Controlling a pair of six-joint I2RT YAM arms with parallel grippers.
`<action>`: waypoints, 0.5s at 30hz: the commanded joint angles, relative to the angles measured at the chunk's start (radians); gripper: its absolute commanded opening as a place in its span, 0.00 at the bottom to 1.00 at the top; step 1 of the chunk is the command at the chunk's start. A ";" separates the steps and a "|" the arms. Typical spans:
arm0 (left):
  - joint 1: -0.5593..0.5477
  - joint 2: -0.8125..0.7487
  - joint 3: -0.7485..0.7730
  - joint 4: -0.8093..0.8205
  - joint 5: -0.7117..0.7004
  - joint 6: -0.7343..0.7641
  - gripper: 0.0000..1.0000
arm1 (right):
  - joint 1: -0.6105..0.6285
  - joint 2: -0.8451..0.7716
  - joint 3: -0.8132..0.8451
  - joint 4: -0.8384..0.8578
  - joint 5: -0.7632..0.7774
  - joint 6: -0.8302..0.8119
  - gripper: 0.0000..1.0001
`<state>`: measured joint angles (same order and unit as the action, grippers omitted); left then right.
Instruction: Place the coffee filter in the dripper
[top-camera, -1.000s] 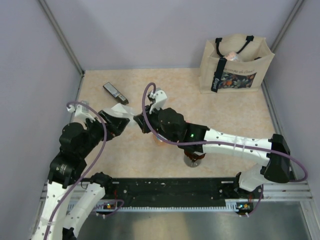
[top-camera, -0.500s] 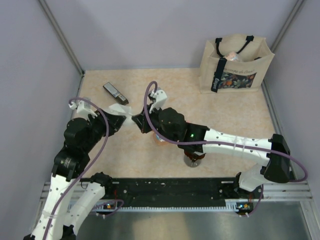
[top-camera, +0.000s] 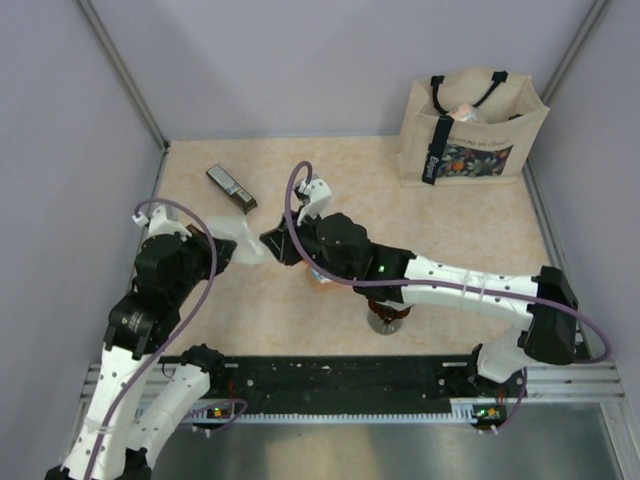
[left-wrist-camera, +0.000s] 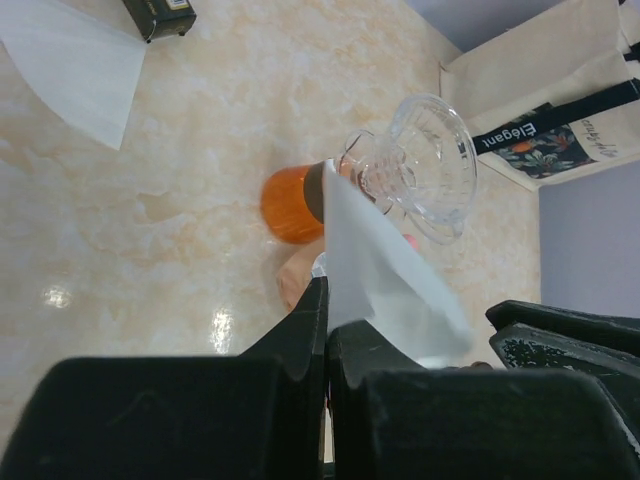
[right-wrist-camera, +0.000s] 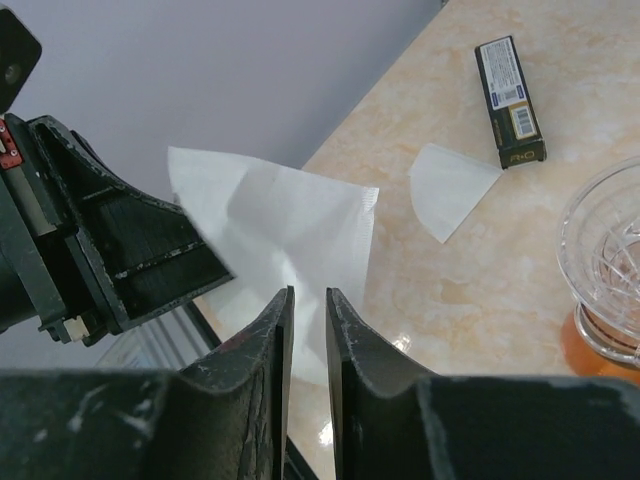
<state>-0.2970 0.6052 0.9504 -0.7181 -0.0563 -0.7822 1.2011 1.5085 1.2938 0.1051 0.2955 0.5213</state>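
The left wrist view shows the left claw (left-wrist-camera: 327, 305) pinching the coffee filter (left-wrist-camera: 390, 290) tight. The right wrist view shows the right claw (right-wrist-camera: 309, 296) slightly open, at the filter's edge.

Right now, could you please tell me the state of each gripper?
Left gripper: shut on the coffee filter.
Right gripper: almost closed at the same filter; whether it grips cannot be told.
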 joint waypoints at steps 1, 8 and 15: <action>0.002 0.016 0.054 -0.037 -0.037 0.011 0.00 | -0.009 0.021 0.027 0.044 -0.021 -0.059 0.24; 0.002 0.085 0.111 -0.125 -0.045 -0.017 0.00 | 0.000 0.088 0.079 0.056 -0.121 -0.159 0.55; 0.004 0.171 0.159 -0.210 -0.080 -0.040 0.00 | 0.023 0.108 0.082 0.048 -0.079 -0.254 0.63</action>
<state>-0.2955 0.7383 1.0580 -0.8803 -0.1009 -0.8028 1.2087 1.6123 1.3239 0.1188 0.2047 0.3401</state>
